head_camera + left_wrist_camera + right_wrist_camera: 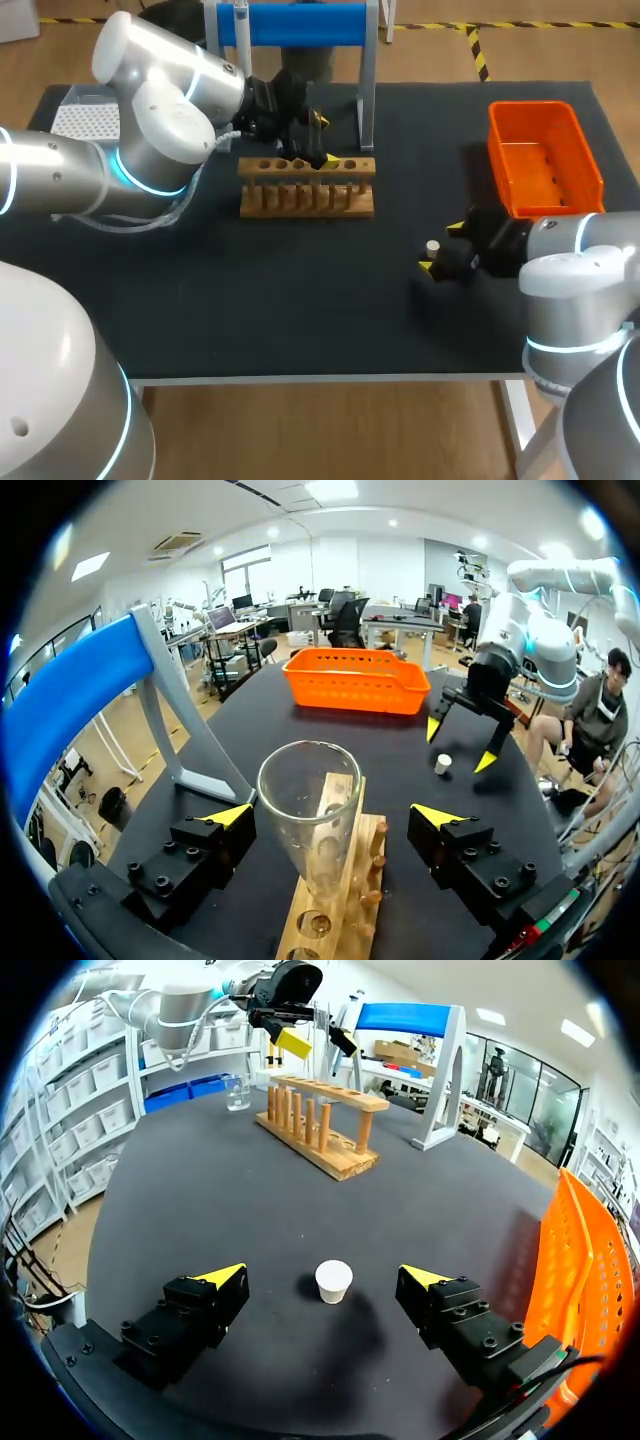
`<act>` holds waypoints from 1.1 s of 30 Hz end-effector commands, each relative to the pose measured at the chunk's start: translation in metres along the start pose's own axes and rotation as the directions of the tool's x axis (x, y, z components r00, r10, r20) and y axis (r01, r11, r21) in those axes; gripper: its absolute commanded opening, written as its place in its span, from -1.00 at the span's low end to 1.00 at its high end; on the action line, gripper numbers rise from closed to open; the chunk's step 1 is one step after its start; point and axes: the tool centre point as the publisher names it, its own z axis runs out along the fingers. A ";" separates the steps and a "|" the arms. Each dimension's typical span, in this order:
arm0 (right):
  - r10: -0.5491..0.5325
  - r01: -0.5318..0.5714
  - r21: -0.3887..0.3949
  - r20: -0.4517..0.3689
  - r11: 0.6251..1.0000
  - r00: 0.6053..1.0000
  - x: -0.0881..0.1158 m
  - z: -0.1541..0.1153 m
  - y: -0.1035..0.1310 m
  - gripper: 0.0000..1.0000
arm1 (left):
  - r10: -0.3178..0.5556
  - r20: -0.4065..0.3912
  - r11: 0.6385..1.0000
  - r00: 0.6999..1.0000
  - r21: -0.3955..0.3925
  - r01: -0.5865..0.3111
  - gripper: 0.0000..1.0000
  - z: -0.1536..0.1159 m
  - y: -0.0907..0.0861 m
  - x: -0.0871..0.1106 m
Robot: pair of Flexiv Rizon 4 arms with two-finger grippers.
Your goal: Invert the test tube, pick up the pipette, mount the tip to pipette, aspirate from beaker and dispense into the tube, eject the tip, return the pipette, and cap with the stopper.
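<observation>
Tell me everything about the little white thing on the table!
The stopper is a small white plug, wider at the top and narrowing downward, and it looks like rubber or plastic. It stands upright, wide end up, on the black table and casts a soft shadow. It sits between the open fingertips of the right gripper. Neither finger touches it, and only the table does.

Bright, even light fell from ceiling panels overhead. The matte black tabletop (300, 300) looked dull and dark, and the small white stopper (333, 1281) cast a soft, blurred-edged shadow beside itself. Pale highlights gleamed on the glossy white left arm (150, 90) and along the rim of the clear glass test tube (308, 810).
</observation>
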 end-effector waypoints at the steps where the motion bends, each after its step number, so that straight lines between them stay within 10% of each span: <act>1: 0.002 -0.002 -0.002 0.010 1.000 1.000 0.001 0.006 0.001 1.00 | -0.001 -0.003 1.000 1.000 -0.001 0.001 1.00 0.000 0.000 -0.001; 24: 0.019 -0.019 -0.015 0.017 1.000 1.000 -0.002 0.013 0.002 0.53 | -0.001 -0.003 1.000 1.000 -0.001 0.001 1.00 0.000 0.000 -0.001; 27: 0.021 -0.021 -0.020 0.016 1.000 1.000 -0.002 0.013 0.003 -0.14 | -0.001 -0.003 1.000 1.000 -0.001 0.001 1.00 0.000 0.000 -0.001; 33: 0.025 -0.025 -0.022 0.015 0.999 1.000 -0.002 0.013 0.004 -0.13 | -0.001 -0.003 1.000 1.000 -0.001 0.001 1.00 0.000 0.000 -0.001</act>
